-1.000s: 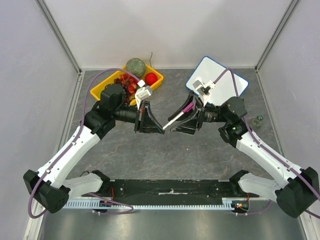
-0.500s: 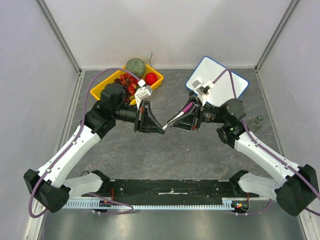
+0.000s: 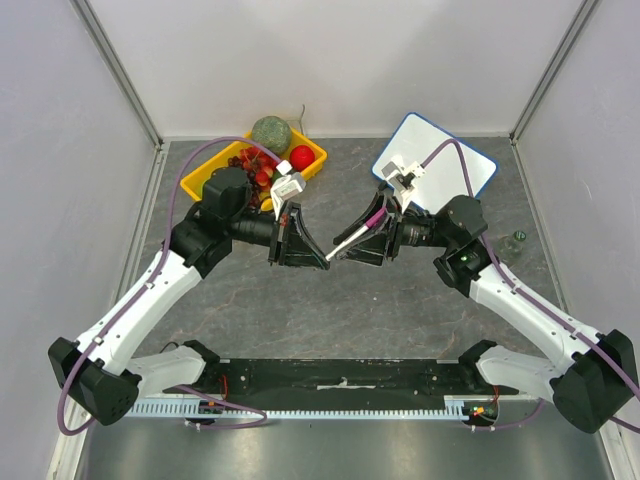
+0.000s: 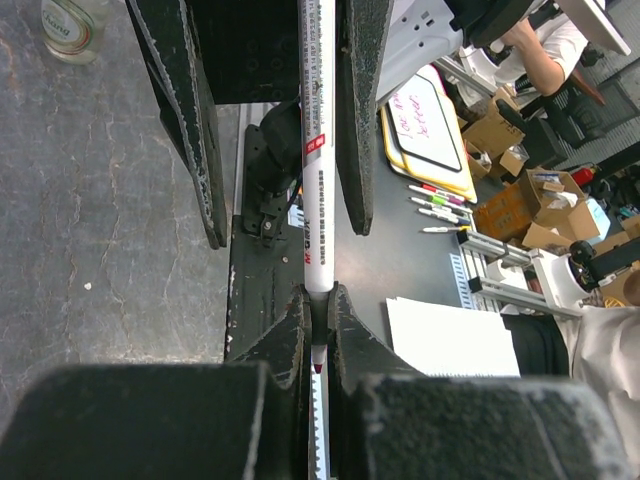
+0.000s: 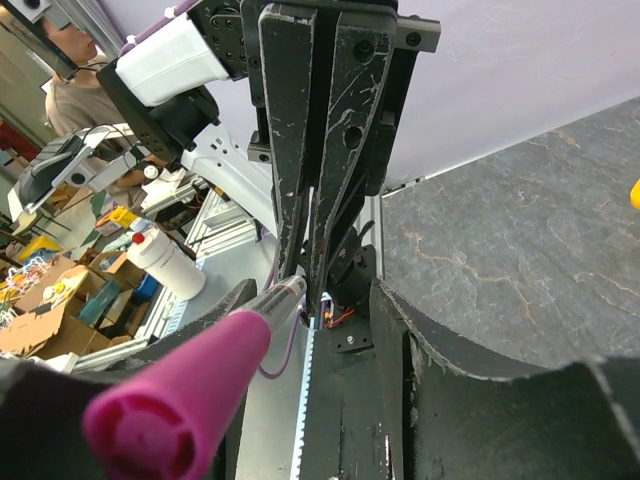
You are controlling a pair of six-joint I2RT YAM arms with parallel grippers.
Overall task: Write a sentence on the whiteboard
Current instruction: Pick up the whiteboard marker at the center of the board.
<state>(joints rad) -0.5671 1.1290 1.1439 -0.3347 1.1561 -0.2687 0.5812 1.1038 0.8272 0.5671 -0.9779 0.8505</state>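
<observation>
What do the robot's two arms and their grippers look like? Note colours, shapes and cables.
Both the left arm and right arm have white links with black joints and bases, and a purple cable loops along each. The left gripper and right gripper have black, wedge-shaped, scuffed fingers, with a white camera block at each wrist.

Looks like a robotics lab or workshop. Grey panel walls (image 3: 60,150) on aluminium posts (image 3: 120,75) in the top view. Beyond, at the right of the left wrist view: cardboard boxes (image 4: 510,205), loose markers (image 4: 437,190), aluminium rails (image 4: 500,248), a seated person (image 4: 545,45).
</observation>
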